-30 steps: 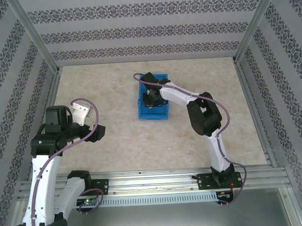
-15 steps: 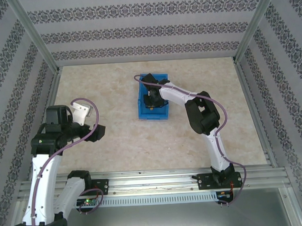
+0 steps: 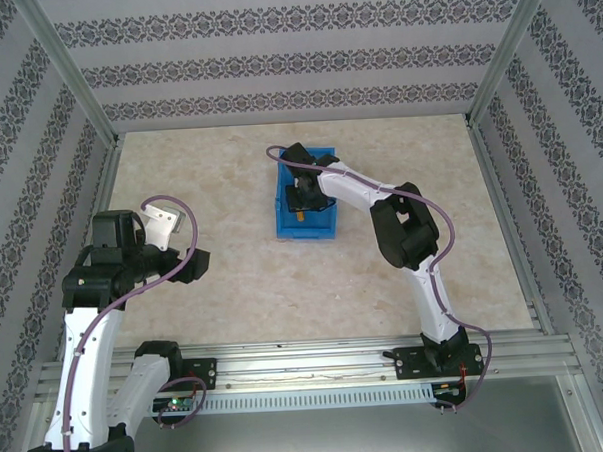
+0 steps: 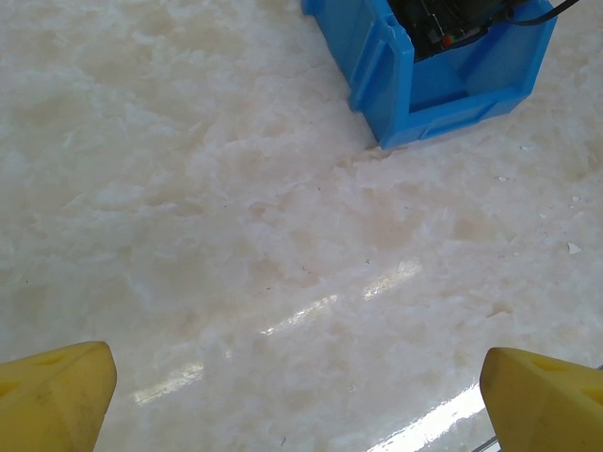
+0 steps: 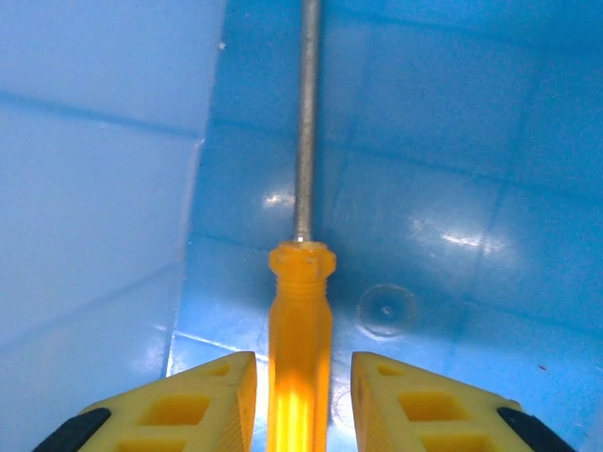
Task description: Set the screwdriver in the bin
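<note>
In the top view, you find the bin (image 3: pixel 304 229) on the table (image 3: pixel 235 299), at centre and toward the far side. The right gripper (image 3: pixel 301 198) reaches down inside it. The left arm (image 3: pixel 94 295) is folded at the near left, well apart from the bin.

In the left wrist view, check the left gripper (image 4: pixel 301 400). Its yellow fingertips (image 4: pixel 57 395) sit at opposite bottom corners, spread wide, with bare table between them. The bin stands ahead at upper right.

In the right wrist view, the screwdriver (image 5: pixel 300 330) lies on the bin floor, shaft pointing away. Its orange handle sits between the right fingers (image 5: pixel 188 410), with a thin blue gap on each side: released, not gripped.
</note>
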Controlling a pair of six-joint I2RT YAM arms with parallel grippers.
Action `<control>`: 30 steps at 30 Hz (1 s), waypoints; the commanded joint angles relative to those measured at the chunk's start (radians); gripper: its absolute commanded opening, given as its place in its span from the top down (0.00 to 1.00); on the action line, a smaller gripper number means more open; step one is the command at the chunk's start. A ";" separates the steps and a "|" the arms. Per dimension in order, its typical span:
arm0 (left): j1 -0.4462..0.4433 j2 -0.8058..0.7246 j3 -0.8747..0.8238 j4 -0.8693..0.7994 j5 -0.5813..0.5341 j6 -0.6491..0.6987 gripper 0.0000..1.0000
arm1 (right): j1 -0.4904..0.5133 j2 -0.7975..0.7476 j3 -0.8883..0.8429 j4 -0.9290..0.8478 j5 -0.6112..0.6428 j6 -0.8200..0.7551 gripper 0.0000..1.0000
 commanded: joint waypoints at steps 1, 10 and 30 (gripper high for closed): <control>-0.015 0.001 -0.002 0.028 -0.010 0.021 0.01 | -0.009 -0.030 0.029 -0.046 0.061 -0.035 0.65; -0.015 0.020 0.002 0.044 -0.017 0.002 0.01 | 0.002 -0.174 -0.028 -0.049 0.064 -0.051 0.62; -0.027 0.180 -0.035 0.203 -0.020 -0.055 0.01 | 0.057 -0.951 -0.693 0.098 0.186 -0.084 0.56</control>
